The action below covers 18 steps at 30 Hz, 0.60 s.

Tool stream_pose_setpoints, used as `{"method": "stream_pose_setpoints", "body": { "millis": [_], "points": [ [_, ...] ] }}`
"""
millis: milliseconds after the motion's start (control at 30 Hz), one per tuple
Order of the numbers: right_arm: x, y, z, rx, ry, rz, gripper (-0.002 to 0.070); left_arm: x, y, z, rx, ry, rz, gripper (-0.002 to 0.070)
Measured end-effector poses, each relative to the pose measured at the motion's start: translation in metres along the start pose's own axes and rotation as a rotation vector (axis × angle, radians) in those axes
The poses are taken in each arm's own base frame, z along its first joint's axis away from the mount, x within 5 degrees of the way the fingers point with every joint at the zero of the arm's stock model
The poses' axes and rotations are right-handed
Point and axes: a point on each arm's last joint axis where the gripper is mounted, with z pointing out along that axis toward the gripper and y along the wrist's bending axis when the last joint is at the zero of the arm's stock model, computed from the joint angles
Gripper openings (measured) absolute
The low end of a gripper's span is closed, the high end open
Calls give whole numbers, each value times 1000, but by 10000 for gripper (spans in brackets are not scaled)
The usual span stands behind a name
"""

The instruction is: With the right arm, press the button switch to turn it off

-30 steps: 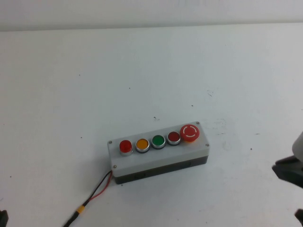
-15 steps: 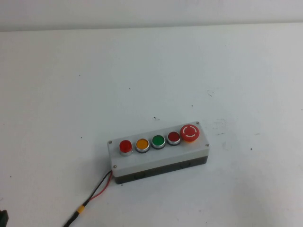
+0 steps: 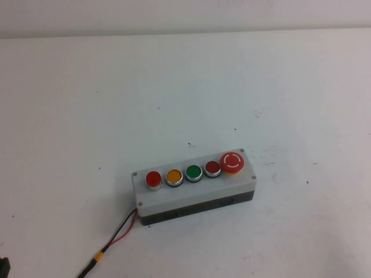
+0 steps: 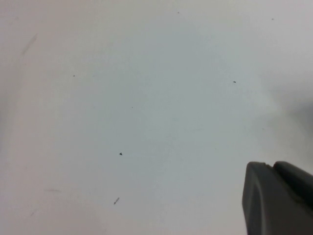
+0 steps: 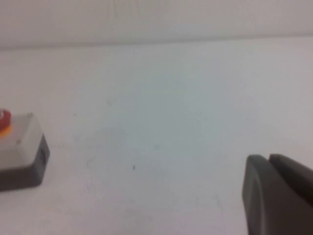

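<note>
Button switch [image 3: 153, 178] sits well apart from right claw [image 5: 279, 196]; left claw [image 4: 276, 198] over bare table.

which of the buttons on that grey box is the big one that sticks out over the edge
The red mushroom button with white arrows, at the row's right end on the grey box. The other four are small and chrome-ringed. Both grippers sit away from it.

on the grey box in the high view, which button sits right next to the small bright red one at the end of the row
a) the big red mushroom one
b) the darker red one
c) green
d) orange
d: in the high view the button switch ends the row on the grey box, and the orange button is its only direct neighbour.
</note>
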Motion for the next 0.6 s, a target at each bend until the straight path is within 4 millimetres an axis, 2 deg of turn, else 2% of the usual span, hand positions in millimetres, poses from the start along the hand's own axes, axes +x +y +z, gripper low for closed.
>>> {"method": "stream_pose_setpoints", "body": {
  "millis": [167, 300, 600],
  "points": [
    [13, -1, -2, 9, 133, -36, -16, 0, 0, 0, 0, 0, 0, -2],
    [14, -1, -2, 8, 143, -81, -16, 0, 0, 0, 0, 0, 0, -2],
    [14, 1, -2, -15, 143, -14, -16, 0, 0, 0, 0, 0, 0, -2]
  ]
}}
